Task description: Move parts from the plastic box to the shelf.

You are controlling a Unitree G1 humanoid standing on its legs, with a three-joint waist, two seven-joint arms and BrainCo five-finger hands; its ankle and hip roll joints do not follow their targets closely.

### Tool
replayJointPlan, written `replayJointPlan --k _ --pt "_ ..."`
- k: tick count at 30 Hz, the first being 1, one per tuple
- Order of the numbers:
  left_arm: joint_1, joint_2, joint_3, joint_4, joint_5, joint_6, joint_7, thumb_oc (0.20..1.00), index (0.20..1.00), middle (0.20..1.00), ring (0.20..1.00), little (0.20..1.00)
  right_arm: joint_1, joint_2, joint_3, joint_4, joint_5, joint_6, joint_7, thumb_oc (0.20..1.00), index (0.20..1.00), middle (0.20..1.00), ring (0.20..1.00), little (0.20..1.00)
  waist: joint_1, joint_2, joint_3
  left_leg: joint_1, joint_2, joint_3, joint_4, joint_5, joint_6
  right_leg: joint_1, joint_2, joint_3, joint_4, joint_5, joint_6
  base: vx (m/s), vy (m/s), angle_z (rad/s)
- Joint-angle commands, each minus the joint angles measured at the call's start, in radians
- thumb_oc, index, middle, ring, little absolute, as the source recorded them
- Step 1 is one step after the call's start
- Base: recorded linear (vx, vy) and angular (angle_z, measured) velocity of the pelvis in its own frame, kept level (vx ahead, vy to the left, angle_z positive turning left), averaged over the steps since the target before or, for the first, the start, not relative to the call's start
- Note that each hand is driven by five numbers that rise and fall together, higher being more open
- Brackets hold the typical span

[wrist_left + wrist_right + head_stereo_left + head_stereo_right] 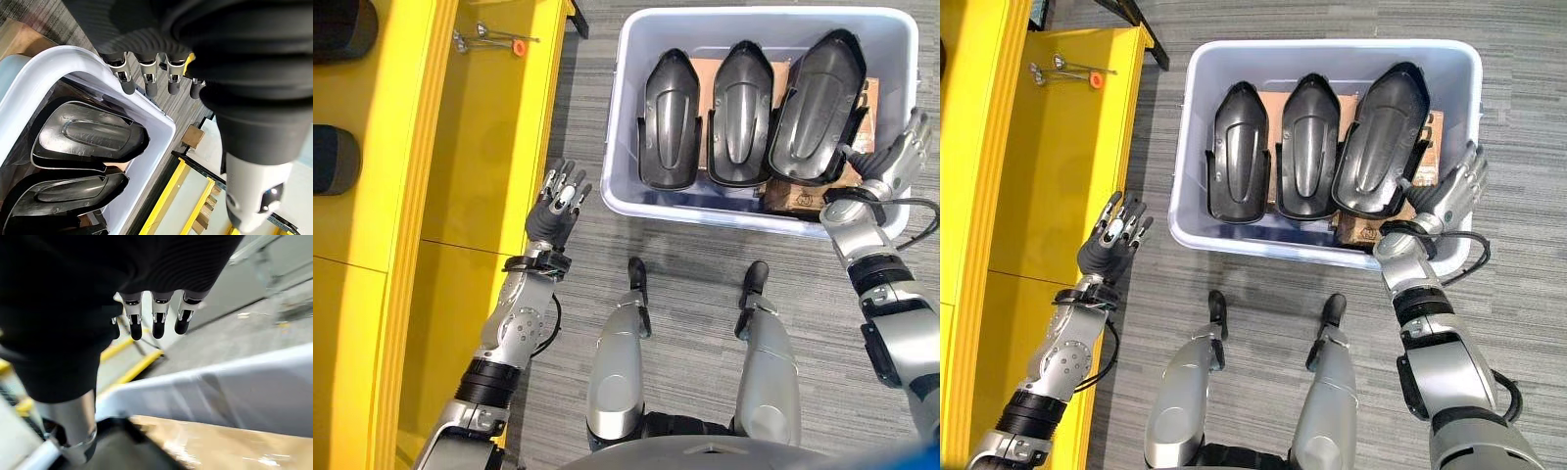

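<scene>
A pale plastic box (705,209) stands on the grey carpet. Three black moulded parts lean side by side in it: left (670,117), middle (741,113) and right (818,108), over brown cardboard (220,440). The yellow shelf (499,127) runs along the left. My left hand (555,208) hovers open above the floor between the shelf and the box, its fingers (149,76) straight and holding nothing. My right hand (893,162) is open at the box's right front corner, beside the right part, with straight fingers (157,318) above the box wall (234,391).
Small metal tools with an orange piece (494,39) lie at the far end of the shelf's lower board. Two dark rounded objects (333,157) sit on a higher shelf level at the far left. Carpet lies between shelf and box.
</scene>
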Motion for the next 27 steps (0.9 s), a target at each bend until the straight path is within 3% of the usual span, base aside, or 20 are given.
replayJointPlan --k 1,9,11,14,18,24,27 --pt "0.033 0.010 -0.009 -0.060 0.005 -0.068 -0.026 1.000 1.000 1.000 1.000 1.000 0.036 -0.010 0.016 -0.103 -0.189 -0.032 -0.101 1.000 1.000 1.000 1.000 1.000 -0.007 0.031 -0.035 -0.078 0.004 -0.021 0.067 -0.038 0.034 -0.015 -0.065 -0.049 0.116 -0.098 0.061 -0.01 0.061 0.00" --pt "0.052 0.006 0.003 -0.059 -0.004 -0.084 -0.040 1.000 1.000 1.000 1.000 1.000 0.094 -0.015 0.044 -0.212 -0.257 -0.031 -0.097 1.000 1.000 1.000 1.000 1.000 -0.019 0.032 -0.035 -0.076 0.001 -0.015 0.065 -0.038 0.033 -0.018 -0.069 -0.040 0.113 -0.097 0.062 0.00 0.023 -0.05" --pt "0.051 0.008 0.007 -0.048 -0.007 -0.078 -0.059 1.000 1.000 1.000 1.000 1.000 0.097 -0.008 0.053 -0.196 -0.162 -0.028 -0.027 1.000 1.000 1.000 1.000 1.000 -0.015 0.029 -0.035 -0.086 0.002 -0.019 0.070 -0.038 0.033 -0.024 -0.070 -0.042 0.117 -0.098 0.060 0.00 -0.025 -0.05" --pt "0.043 0.008 0.003 -0.046 0.005 -0.060 -0.057 1.000 1.000 1.000 1.000 1.000 0.080 0.009 0.052 -0.160 0.003 -0.041 -0.045 1.000 1.000 1.000 1.000 1.000 -0.008 0.027 -0.035 -0.103 0.005 -0.024 0.079 -0.039 0.034 -0.036 -0.069 -0.047 0.124 -0.100 0.059 0.00 -0.055 0.02" --pt "0.024 0.015 -0.011 -0.031 0.045 -0.062 -0.043 1.000 1.000 1.000 1.000 1.000 0.022 0.015 0.020 -0.081 0.035 -0.046 -0.013 1.000 1.000 1.000 1.000 1.000 0.006 0.030 -0.035 -0.121 0.003 -0.032 0.086 -0.038 0.034 -0.051 -0.069 -0.057 0.140 -0.105 0.057 0.01 -0.027 0.03" --pt "-0.002 0.025 -0.026 -0.028 0.066 -0.046 -0.053 1.000 1.000 1.000 1.000 1.000 -0.062 0.000 0.025 0.010 -0.016 -0.080 0.027 1.000 1.000 1.000 1.000 1.000 0.022 0.039 -0.035 -0.145 0.004 -0.036 0.106 -0.041 0.033 -0.070 -0.078 -0.069 0.163 -0.109 0.055 0.00 -0.008 0.04" --pt "-0.011 0.033 -0.034 -0.031 0.088 -0.045 -0.046 1.000 1.000 1.000 1.000 1.000 -0.105 -0.014 0.042 0.021 -0.029 -0.059 0.057 1.000 1.000 1.000 1.000 1.000 0.028 0.040 -0.035 -0.159 0.005 -0.037 0.122 -0.044 0.031 -0.082 -0.082 -0.073 0.179 -0.112 0.053 0.01 -0.015 0.06"
